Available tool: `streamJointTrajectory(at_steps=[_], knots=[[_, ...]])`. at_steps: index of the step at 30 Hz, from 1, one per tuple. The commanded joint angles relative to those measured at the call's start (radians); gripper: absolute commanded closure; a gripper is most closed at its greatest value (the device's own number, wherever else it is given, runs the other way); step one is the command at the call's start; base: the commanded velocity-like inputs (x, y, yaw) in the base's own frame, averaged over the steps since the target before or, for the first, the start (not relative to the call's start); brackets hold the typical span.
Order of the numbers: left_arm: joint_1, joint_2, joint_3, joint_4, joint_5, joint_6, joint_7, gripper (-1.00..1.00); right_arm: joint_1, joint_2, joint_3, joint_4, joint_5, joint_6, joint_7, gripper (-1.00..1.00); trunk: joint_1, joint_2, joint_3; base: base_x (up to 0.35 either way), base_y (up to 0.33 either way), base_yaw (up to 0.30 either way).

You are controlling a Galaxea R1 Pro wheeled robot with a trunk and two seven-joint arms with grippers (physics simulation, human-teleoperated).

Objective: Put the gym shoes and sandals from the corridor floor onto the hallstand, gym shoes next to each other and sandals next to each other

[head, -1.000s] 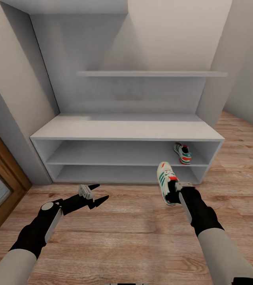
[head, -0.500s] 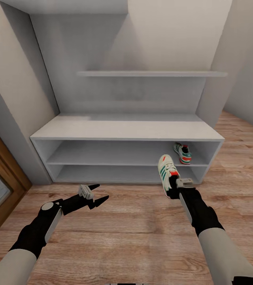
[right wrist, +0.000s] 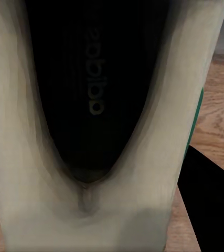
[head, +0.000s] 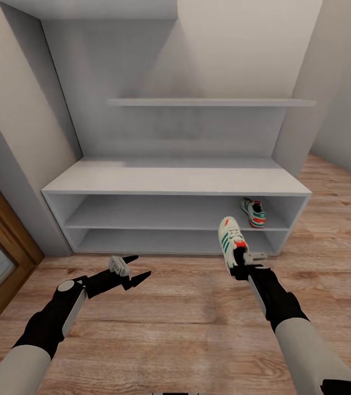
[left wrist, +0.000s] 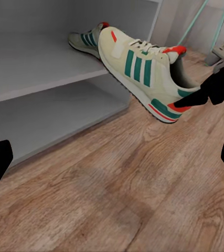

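The right tool (head: 243,262) is gripping a sneaker (head: 230,240) by its heel end, its fingers closed on the outer sides of the heel; the right wrist view is looking straight down into the dark insole, which fits a hold at the back of the shoe. Held that way, the sneaker is pointing toe-first toward the shoe rack (head: 175,186), and that is likely the reason for the grip: the toe can go into a shelf opening while the tool is staying outside. The shoe is hanging clear of the wood floor (head: 186,323), just in front of the rack's right end and tilted toe-up.

The other sneaker (head: 253,212) is sitting on the upper of the two open shelves, near the right side wall, heel facing outward. The held shoe is waiting close to it, which suits the demand that the pair end up side by side; the free shelf space just left of the resting shoe looks like the natural slot.

The left tool (head: 133,269) is hovering low over the floor, well apart from the rack, with its fingers spread wide and nothing between them. From its wrist view both sneakers are showing at the rack's right end. No sandals are to be seen here, so that half of the job seems not yet done.
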Motion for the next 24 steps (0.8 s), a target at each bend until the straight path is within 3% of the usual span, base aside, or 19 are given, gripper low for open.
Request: streamJointTrajectory(at_steps=[1, 8, 19, 24], knots=[[-0.001, 0.001, -0.003, 0.000, 0.007, 0.002, -0.001, -1.00, 0.000, 0.000, -0.001, -0.001, 0.009, 0.005, 0.002, 1.00, 0.000, 0.000, -0.001, 0.116, 0.000, 0.000], [-0.001, 0.001, -0.003, 0.001, 0.007, 0.002, 0.000, -1.00, -0.001, 0.000, -0.001, -0.002, 0.009, 0.003, 0.001, 1.00, 0.000, 0.000, -0.001, 0.259, 0.000, 0.000], [-0.001, 0.001, -0.003, 0.001, 0.007, 0.002, 0.001, -1.00, 0.000, 0.000, -0.001, -0.002, 0.009, 0.004, 0.001, 1.00, 0.000, 0.000, -0.001, 0.038, -0.006, 0.000], [-0.001, 0.001, -0.003, 0.001, 0.007, 0.001, 0.001, -1.00, 0.000, 0.000, -0.001, -0.002, 0.009, 0.003, 0.002, 1.00, 0.000, 0.000, -0.001, 0.167, -0.146, 0.000]])
